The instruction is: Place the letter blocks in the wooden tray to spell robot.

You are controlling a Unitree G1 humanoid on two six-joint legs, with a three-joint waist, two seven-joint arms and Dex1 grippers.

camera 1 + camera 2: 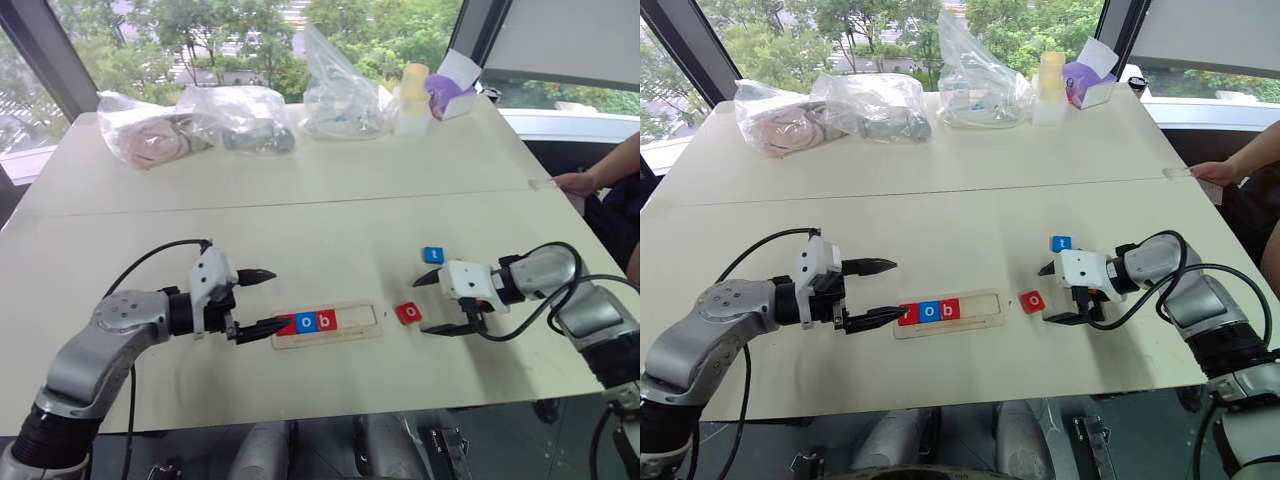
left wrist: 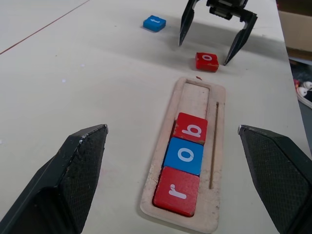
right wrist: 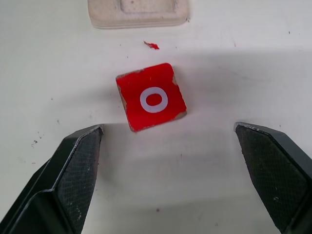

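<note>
I am holding my left gripper (image 1: 258, 300) spread wide at the left end of the wooden tray (image 1: 365, 319), with nothing between its fingers; the lower finger is reaching right up to the tray's left end, though I cannot tell whether it is touching. The tray is lying lengthwise on the pale table (image 1: 330, 215) in front of me, and three letter blocks are sitting side by side in its left part: the red r (image 2: 176, 191) at the end nearest my left gripper, then the blue o (image 2: 185, 155), then the red b (image 2: 190, 129); the right part of the tray is showing bare wood.

My right gripper (image 1: 430, 304) is hanging released, fingers wide apart and grasping nothing, just beside the red o block (image 3: 152, 97); that block is lying flat on the table a little way off the tray's right end (slightly skewed, with chipped corners), and a tiny red fleck (image 3: 151, 45) is lying between it and the tray. The blue t block (image 1: 432, 254) is resting on the table just beyond my right gripper, apart from the red o.

At the far edge, clear plastic bags (image 1: 235, 118) are lying in a row; a person's hand (image 1: 578, 183) is resting at the table's right edge.
</note>
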